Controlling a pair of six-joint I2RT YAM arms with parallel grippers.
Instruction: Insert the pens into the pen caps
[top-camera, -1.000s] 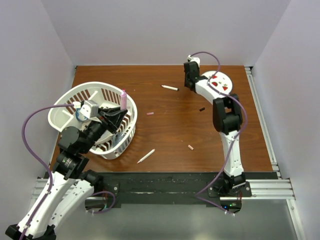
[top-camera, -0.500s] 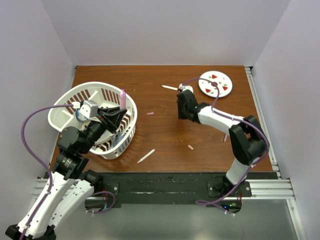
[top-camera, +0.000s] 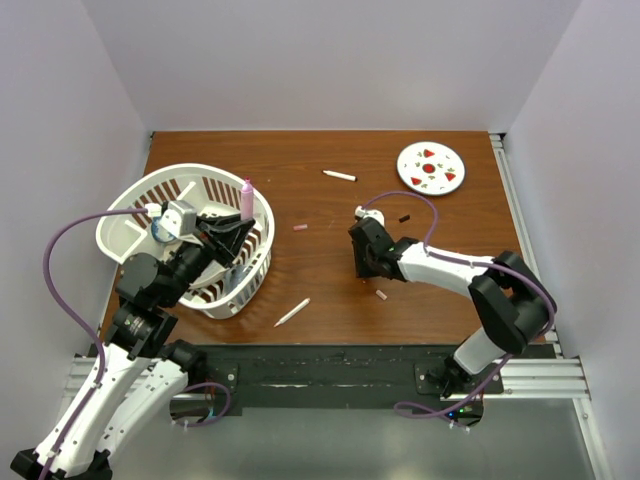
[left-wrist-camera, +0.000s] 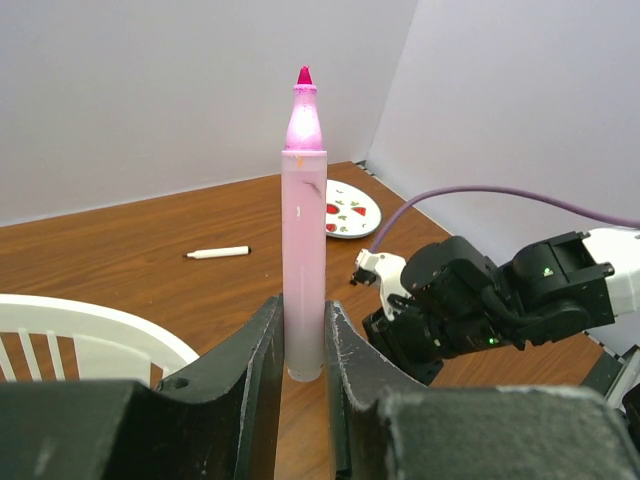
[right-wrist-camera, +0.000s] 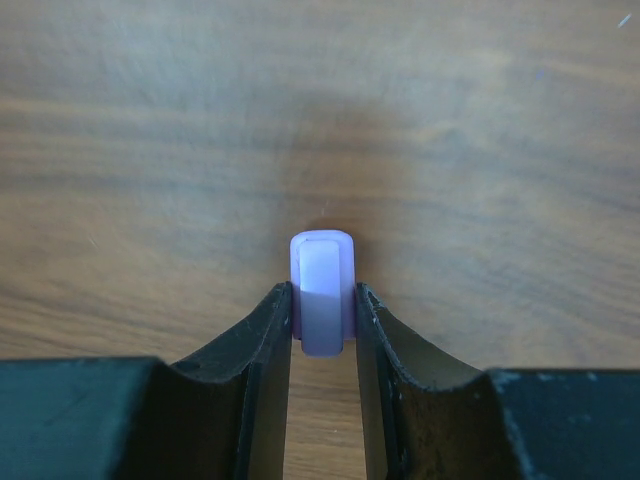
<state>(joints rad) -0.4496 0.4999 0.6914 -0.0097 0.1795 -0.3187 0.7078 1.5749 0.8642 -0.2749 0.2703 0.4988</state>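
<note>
Spanning the top view, a brown wooden table (top-camera: 330, 190) carries every item. Clock directions are read from its centre, with twelve toward the far wall.

- **Basket:** a white slatted basket (top-camera: 150, 195) occupies the 9 o'clock side.
- **Left gripper:** the left gripper (left-wrist-camera: 303, 345) hangs over the basket's right rim. Its two dark fingers are clamped on the lower end of a pink pen (left-wrist-camera: 303, 240), which stands upright with its magenta tip uppermost.
- **Right gripper:** the right gripper (right-wrist-camera: 323, 305) sits low over the wood, just toward 4 o'clock of centre. Its fingers press against both sides of a lilac cap (right-wrist-camera: 322, 290). Whether the cap touches the table cannot be told.
- **Plate:** a round white plate (top-camera: 431, 167) with red spots lies at 2 o'clock, well apart from both grippers.
- **Loose pens:** one white pen (top-camera: 340, 175) lies flat at 12 o'clock. A second white pen (top-camera: 292, 312) lies flat at 7 o'clock, near the basket.
- **Loose caps:** a pink cap (top-camera: 299, 228) lies at 9 o'clock, between the basket and the right gripper. A black cap (top-camera: 404, 217) lies at 3 o'clock. A peach cap (top-camera: 381, 295) lies at 5 o'clock, just beside the right gripper.
</note>
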